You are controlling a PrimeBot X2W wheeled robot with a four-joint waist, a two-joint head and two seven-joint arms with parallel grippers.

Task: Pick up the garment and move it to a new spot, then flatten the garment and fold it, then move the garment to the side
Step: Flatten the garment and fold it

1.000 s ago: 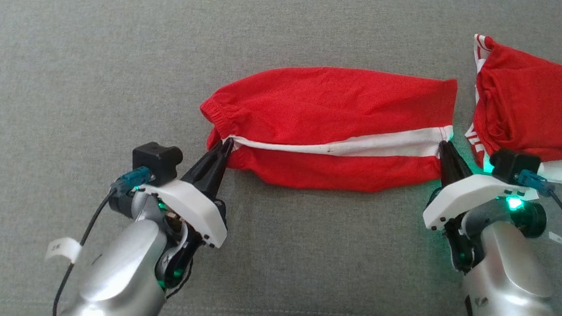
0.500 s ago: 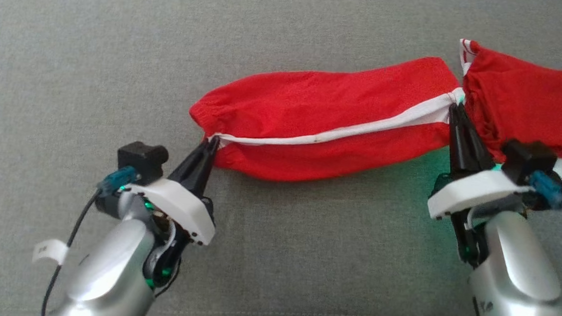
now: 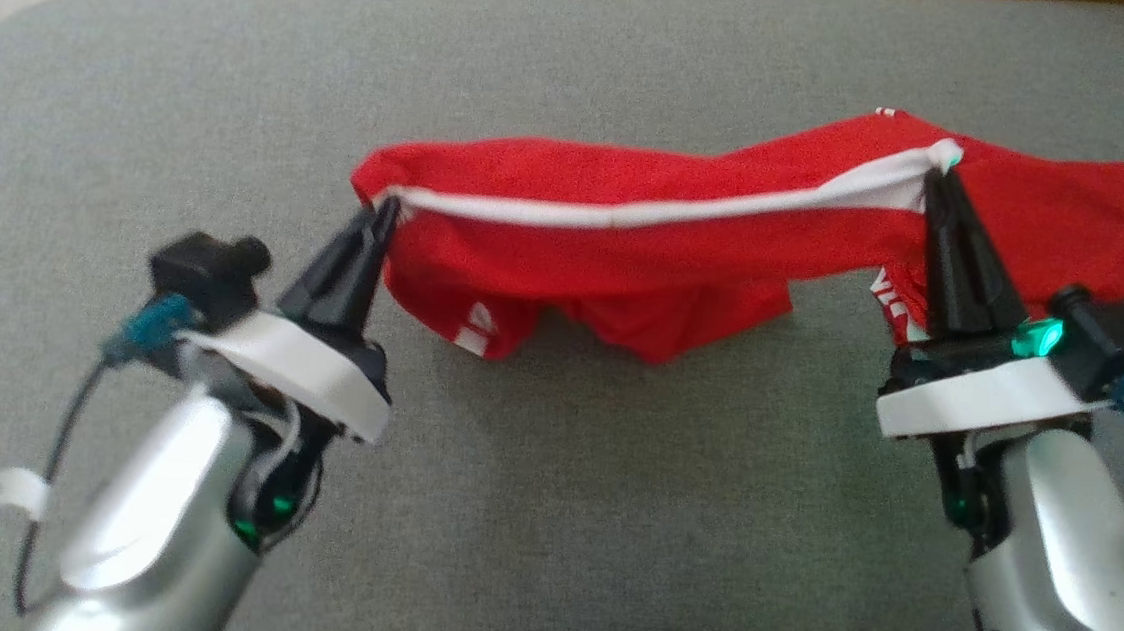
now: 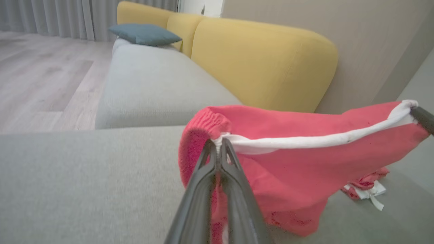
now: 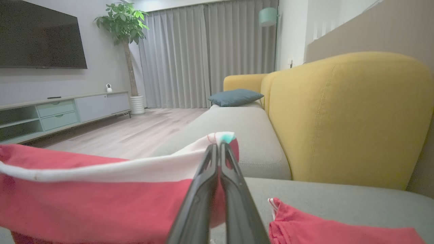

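Red garment (image 3: 627,250) | clamped: left end effector (image 3: 385,211), right end effector (image 3: 937,177) | sagging

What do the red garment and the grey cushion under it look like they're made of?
The garment looks like soft, thin knit fabric, matte, perhaps cotton or polyester: it sags limply, and its gathered end puckers like elastic. The white stripe seems a sewn-in band of similar cloth. The cushion looks like woven upholstery fabric, matte, with a fine heathered grain.
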